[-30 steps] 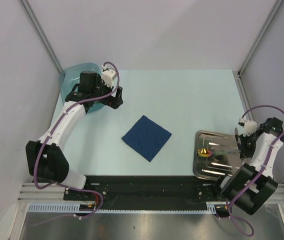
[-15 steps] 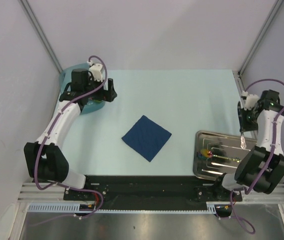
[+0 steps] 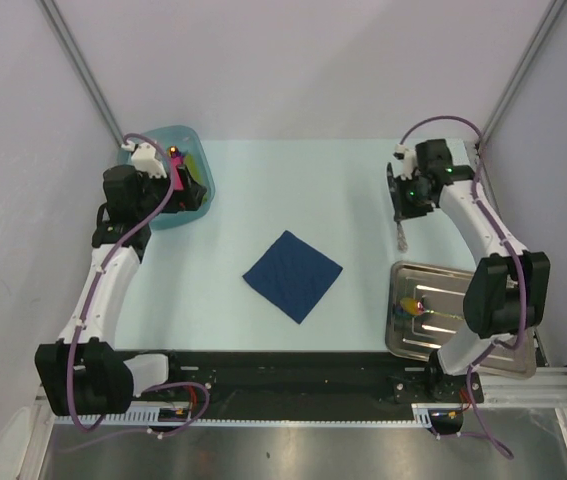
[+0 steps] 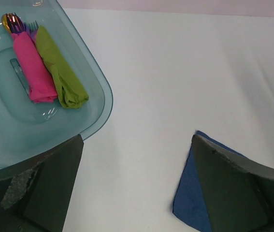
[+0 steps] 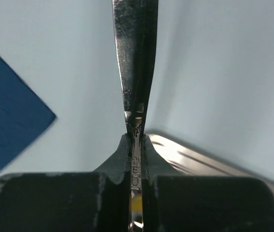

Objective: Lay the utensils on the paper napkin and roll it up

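The dark navy paper napkin (image 3: 292,275) lies flat mid-table; one corner of it shows in the left wrist view (image 4: 194,193) and an edge in the right wrist view (image 5: 6,125). My right gripper (image 3: 401,212) (image 5: 136,140) is shut on the handle of a slim silver utensil (image 3: 402,236) (image 5: 134,58), which hangs above the table beyond the steel tray (image 3: 498,355). An orange-gold and red utensil (image 3: 413,305) lies in that tray. My left gripper (image 3: 193,185) (image 4: 137,140) is open and empty beside the teal tub (image 3: 168,135), well left of the napkin.
The teal tub (image 4: 93,101) holds a pink roll (image 4: 30,65) and a lime-green roll (image 4: 62,72), with a gold spoon bowl (image 4: 8,20) poking out. The steel tray's rim (image 5: 214,159) lies under my right gripper. Walls close off the left, right and back.
My right gripper rose from the tray with the silver utensil and swung to the far side, leftwards. My left arm drew back to the left, its open gripper now at the tub.
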Action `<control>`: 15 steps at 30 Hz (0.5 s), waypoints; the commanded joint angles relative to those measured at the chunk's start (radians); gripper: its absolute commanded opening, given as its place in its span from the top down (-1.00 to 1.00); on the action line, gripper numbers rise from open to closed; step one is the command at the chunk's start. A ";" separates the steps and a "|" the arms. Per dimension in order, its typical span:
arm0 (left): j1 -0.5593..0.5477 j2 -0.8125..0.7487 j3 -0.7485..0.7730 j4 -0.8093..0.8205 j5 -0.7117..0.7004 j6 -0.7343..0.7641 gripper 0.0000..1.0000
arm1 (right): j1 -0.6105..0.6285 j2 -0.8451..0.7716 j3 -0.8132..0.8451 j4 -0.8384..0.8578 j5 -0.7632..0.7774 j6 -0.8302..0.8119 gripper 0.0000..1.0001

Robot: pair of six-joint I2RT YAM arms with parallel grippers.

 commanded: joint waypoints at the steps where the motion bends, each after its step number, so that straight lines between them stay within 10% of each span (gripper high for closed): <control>1: -0.002 -0.033 -0.012 0.062 -0.046 0.003 -0.99 | 0.141 0.062 0.072 0.178 0.021 0.206 1.00; 15: 0.000 0.002 0.011 -0.026 -0.101 0.112 -0.99 | 0.563 0.345 0.161 0.285 0.262 0.542 1.00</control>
